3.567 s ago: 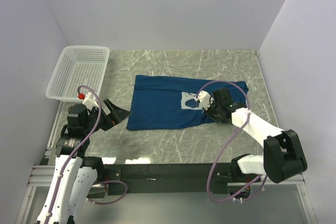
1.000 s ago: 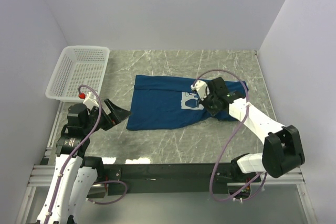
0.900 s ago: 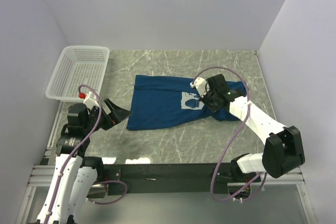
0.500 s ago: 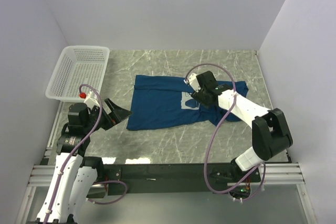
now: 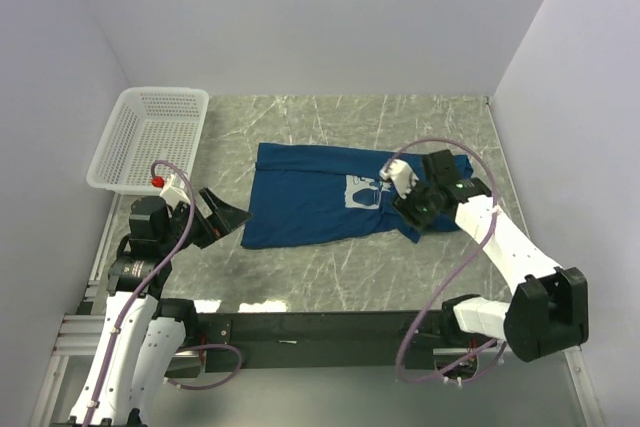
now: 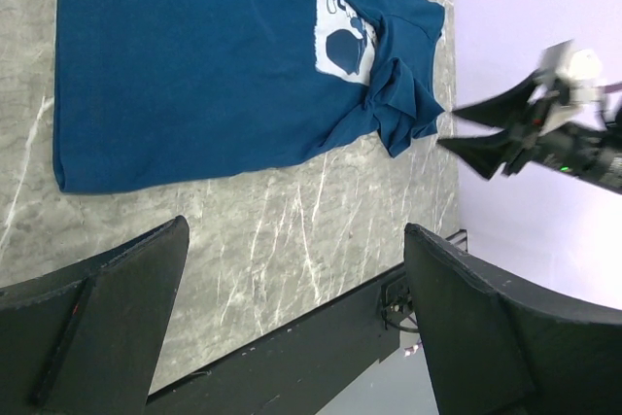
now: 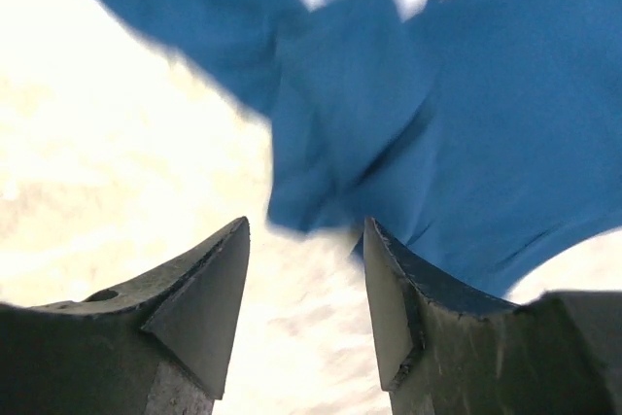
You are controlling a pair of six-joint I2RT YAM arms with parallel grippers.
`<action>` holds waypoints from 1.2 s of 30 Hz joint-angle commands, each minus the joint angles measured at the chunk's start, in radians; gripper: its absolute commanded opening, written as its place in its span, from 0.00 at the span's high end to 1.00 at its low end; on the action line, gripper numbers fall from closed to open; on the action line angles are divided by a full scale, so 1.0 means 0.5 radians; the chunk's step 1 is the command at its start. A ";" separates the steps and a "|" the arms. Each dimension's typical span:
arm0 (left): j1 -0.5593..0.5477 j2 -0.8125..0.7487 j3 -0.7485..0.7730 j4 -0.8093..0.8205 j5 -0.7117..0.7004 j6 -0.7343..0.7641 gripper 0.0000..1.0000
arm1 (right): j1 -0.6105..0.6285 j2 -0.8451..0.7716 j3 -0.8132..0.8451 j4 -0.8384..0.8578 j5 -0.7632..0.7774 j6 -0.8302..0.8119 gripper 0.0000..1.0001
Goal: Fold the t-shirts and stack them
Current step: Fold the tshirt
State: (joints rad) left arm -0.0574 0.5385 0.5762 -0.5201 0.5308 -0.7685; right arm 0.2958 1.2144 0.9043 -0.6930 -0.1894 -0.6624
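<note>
The left gripper [image 5: 228,217] sits just off the t-shirt's [image 5: 310,197] left hem, jaws spread wide and holding nothing. The right gripper [image 7: 303,232] hovers over the crumpled near-right corner of the t-shirt, jaws also spread with no cloth between them. Its own view is blurred, so contact with the cloth cannot be told.

The t-shirt lies mostly flat on the marble table [image 5: 330,267], pale print [image 5: 362,190] facing up, its right end bunched.

The step in hand looks like gripping that bunched end to smooth or fold it. It would go best if the right fingers came straight down on the outer edge of the bunch, not its middle, and pinched few layers. The left gripper could pin the left hem so the cloth does not slide.

Beyond the t-shirt's far-left corner stands a white mesh basket [image 5: 150,142].

Count: one t-shirt, one basket, two grippers
</note>
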 commanded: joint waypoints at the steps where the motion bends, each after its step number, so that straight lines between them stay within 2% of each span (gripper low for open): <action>1: 0.007 -0.012 -0.011 0.071 0.052 0.037 0.02 | -0.226 -0.057 -0.142 -0.230 -0.268 -0.061 0.43; 3: 0.004 0.000 -0.014 0.080 0.061 0.037 0.02 | -0.278 -0.131 -0.213 -0.301 -0.342 -0.248 0.40; 6: 0.007 0.009 -0.017 0.098 0.061 0.034 0.02 | -0.300 -0.290 -0.394 -0.509 -0.526 -0.891 0.38; 7: 0.007 0.012 -0.020 0.101 0.058 0.031 0.02 | -0.349 -0.357 -0.531 -0.556 -0.554 -1.334 0.36; 10: 0.007 0.015 -0.020 0.101 0.058 0.031 0.02 | -0.374 -0.686 -0.816 -0.379 -0.505 -1.995 0.28; 11: 0.007 0.018 -0.020 0.098 0.046 0.031 0.02 | -0.374 -0.774 -0.869 -0.317 -0.490 -2.092 0.26; 13: 0.004 0.015 -0.020 0.092 0.049 0.031 0.02 | -0.374 -0.745 -0.888 -0.192 -0.489 -2.242 0.25; 17: 0.007 0.024 -0.017 0.089 0.046 0.028 0.03 | -0.377 -0.402 -0.753 -0.044 -0.496 -2.228 0.29; 23: 0.007 0.024 -0.014 0.089 0.037 0.024 0.03 | -0.380 -0.190 -0.723 0.146 -0.480 -2.280 0.36; 30: 0.007 0.037 -0.020 0.095 0.034 0.021 0.03 | -0.383 -0.125 -0.719 0.269 -0.486 -2.317 0.42; 36: 0.007 0.055 -0.023 0.102 0.037 0.018 0.03 | -0.386 0.059 -0.664 0.241 -0.404 -2.366 0.50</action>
State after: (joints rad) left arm -0.0574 0.5667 0.5758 -0.5125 0.5373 -0.7689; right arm 0.1097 1.2091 0.5419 -0.5877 -0.4080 -1.8126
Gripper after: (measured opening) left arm 0.975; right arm 0.517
